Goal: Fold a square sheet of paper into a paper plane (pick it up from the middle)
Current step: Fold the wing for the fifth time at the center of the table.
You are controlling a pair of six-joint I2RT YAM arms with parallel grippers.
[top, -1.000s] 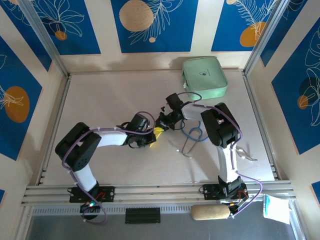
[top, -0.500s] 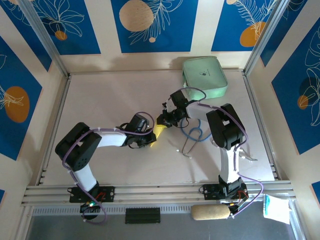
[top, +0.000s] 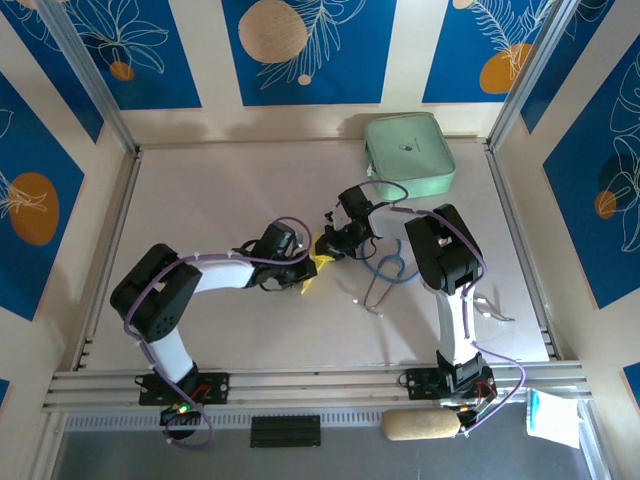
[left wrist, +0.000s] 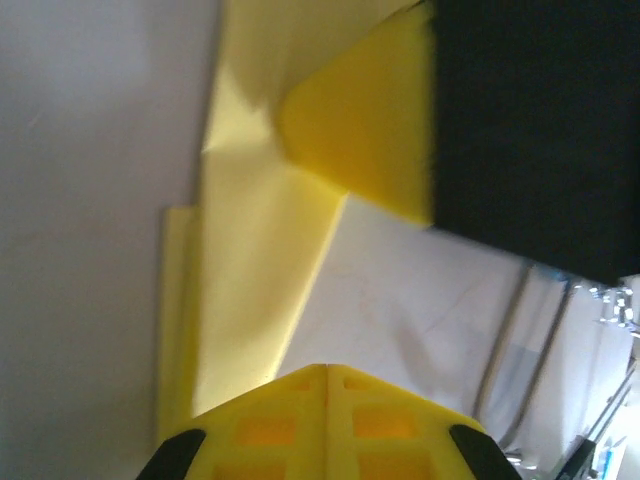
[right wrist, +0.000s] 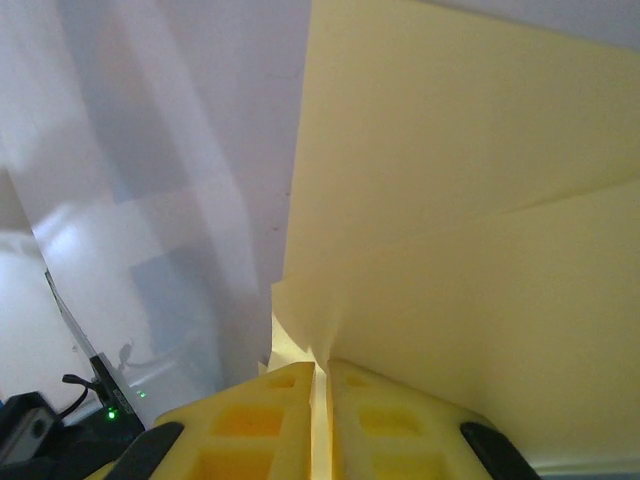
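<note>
Currently handled: paper sheet (top: 313,267), yellow and partly folded, at mid surface (top: 220,200) between the two arms.
Right gripper (right wrist: 320,372): jaws slightly open around an edge of the sheet, which fans away from them in layered folds.
Left gripper (left wrist: 328,375): jaws pressed together beside a creased strip of the sheet; whether they pinch it, cannot tell.
Blue stethoscope (top: 388,266): looped on the surface, just right of the sheet.
Mint-green case (top: 408,153): far right corner, well apart.

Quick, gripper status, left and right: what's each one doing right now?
Left gripper: closed, right against the yellow paper; whether it pinches it cannot be told.
Right gripper: slightly open around the yellow paper.
</note>
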